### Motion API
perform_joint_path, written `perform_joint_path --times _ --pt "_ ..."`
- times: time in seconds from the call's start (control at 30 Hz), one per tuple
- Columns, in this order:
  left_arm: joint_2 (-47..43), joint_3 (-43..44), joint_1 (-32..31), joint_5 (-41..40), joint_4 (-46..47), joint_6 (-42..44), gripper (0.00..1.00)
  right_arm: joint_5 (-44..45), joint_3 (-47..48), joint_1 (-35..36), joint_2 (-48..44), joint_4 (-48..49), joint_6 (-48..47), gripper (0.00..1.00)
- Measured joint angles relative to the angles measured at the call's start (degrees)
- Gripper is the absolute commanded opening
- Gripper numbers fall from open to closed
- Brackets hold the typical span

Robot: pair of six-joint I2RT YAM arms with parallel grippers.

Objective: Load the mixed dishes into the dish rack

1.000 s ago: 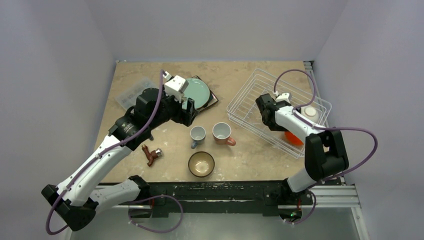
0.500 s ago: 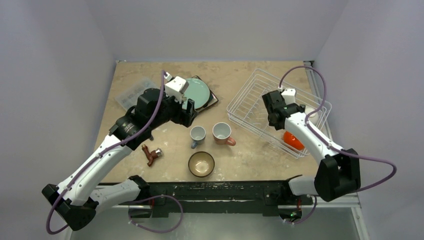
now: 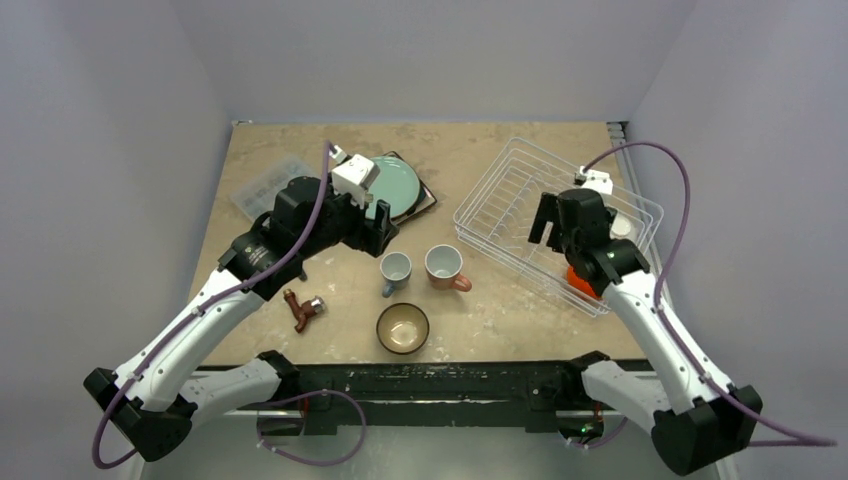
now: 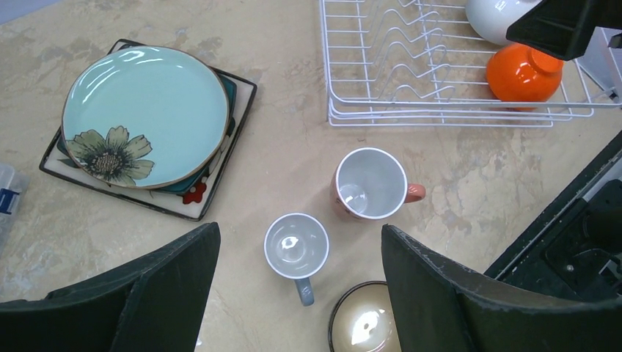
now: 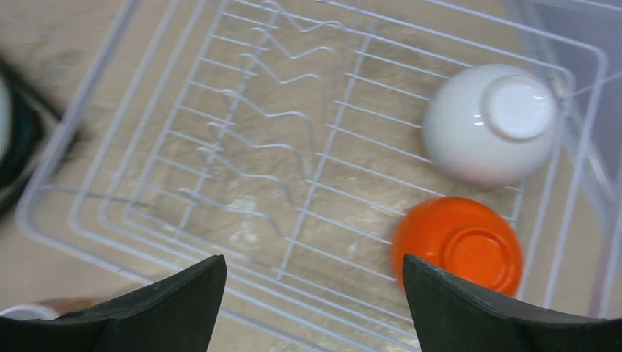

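Wire, white and glossy, forms the dish rack (image 3: 500, 200), a rectangular basket with wavy upright tines. Its long axis runs diagonally from mid-table toward the near right. At its right end two smooth round bowls sit upside down, foot rings up: the white bowl (image 5: 488, 125) and, just beside it, the orange bowl (image 5: 458, 246).

On the mottled beige table (image 3: 480, 150) the round teal plate (image 4: 147, 114), painted with a flower, lies flat on the square dark-rimmed plate (image 4: 192, 198). The pale blue mug (image 4: 295, 246) and pink mug (image 4: 370, 183) stand mouths up, handles pointing near and right. The dark brown bowl (image 3: 403, 328) sits upright nearer.

The left gripper (image 4: 299, 231) hangs above the mugs and the right gripper (image 5: 314, 258) above the rack, both with jaws apart and empty. Over the last second the right wrist has shifted rightward along the rack. The left arm and the dishes have not moved.
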Motion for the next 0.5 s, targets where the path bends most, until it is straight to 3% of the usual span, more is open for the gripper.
perform_joint_path --times 0.27,0.5 --pt "0.6 0.0 0.0 1.6 0.0 -0.5 0.80 -26.3 -9.5 1.6 -12.2 15.4 6.2 0.98" --pt "2.0 0.3 -0.4 1.7 -0.3 -0.5 0.80 -29.5 -12.5 21.2 -11.9 23.0 11.9 0.98"
